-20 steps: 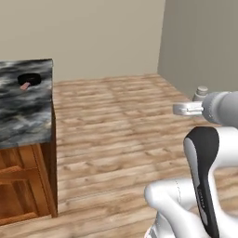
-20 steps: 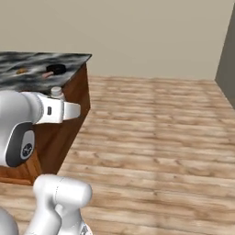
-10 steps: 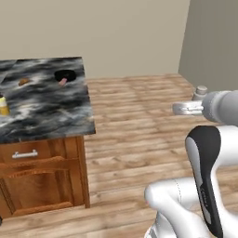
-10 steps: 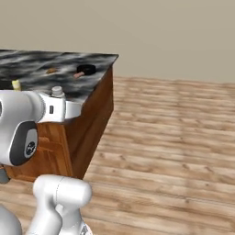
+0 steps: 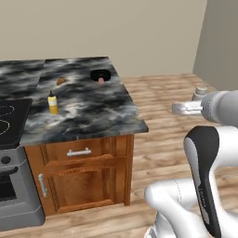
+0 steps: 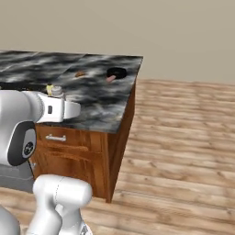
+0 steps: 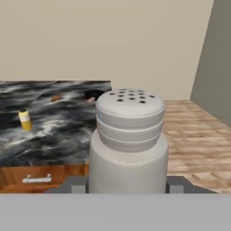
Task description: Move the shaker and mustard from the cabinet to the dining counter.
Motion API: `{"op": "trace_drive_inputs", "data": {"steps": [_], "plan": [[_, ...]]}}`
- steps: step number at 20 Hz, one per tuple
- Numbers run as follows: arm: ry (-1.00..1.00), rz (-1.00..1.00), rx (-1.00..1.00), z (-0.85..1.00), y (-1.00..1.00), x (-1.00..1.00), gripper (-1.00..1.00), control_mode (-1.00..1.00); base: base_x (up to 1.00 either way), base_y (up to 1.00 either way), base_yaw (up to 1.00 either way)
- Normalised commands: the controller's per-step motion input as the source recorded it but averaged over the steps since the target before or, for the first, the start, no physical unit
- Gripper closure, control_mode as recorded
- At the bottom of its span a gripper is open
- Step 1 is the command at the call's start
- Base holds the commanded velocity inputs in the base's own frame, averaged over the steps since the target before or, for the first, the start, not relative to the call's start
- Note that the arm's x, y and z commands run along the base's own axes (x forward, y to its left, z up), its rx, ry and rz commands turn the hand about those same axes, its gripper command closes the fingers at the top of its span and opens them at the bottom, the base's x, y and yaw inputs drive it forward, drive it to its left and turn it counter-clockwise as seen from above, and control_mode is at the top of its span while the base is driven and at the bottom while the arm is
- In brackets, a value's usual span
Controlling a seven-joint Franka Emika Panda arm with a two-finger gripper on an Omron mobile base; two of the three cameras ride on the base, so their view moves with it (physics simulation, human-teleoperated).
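Right up against the hand, the shaker (image 7: 130, 144) stands upright between the two dark finger tips of the gripper (image 7: 128, 185), one tip on each side of its base, so the jaws are pinching it. Its pale domed top with the ring of small holes faces away from the hand. In the left base view the shaker's cap (image 5: 201, 91) pokes up just above the end of the white arm, and in the right base view it sits the same way on the arm's end (image 6: 57, 91).

Beyond the held shaker, well apart from the hand and lower, lies the dining counter (image 7: 58, 135), its dark marbled slab over a wooden drawer base with a short metal handle (image 7: 37, 179). The mustard (image 7: 25, 120) stands upright on that slab, off to the hand's left. Farther back on the counter, past the mustard, sits a dark round dish (image 5: 100, 74) with a small pinkish thing at its near edge, and a small brown item (image 5: 60, 81) beside it.
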Motion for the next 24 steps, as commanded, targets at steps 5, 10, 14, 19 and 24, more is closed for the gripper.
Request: {"op": "trace_drive_inputs", "data": {"steps": [5,10,14,19,24], "plan": [[0.0,0.0,0.0,0.0,0.0,0.0,1.0,1.0,0.89,0.51,0.0],[0.0,0.0,0.0,0.0,0.0,0.0,1.0,1.0,1.0,0.1,0.0],[0.0,0.0,0.0,0.0,0.0,0.0,1.0,1.0,0.74,0.13,0.01],[0.0,0.0,0.0,0.0,0.0,0.0,1.0,1.0,0.46,0.21,0.01],[0.0,0.0,0.0,0.0,0.0,0.0,1.0,1.0,0.05,0.0,0.01]]}}
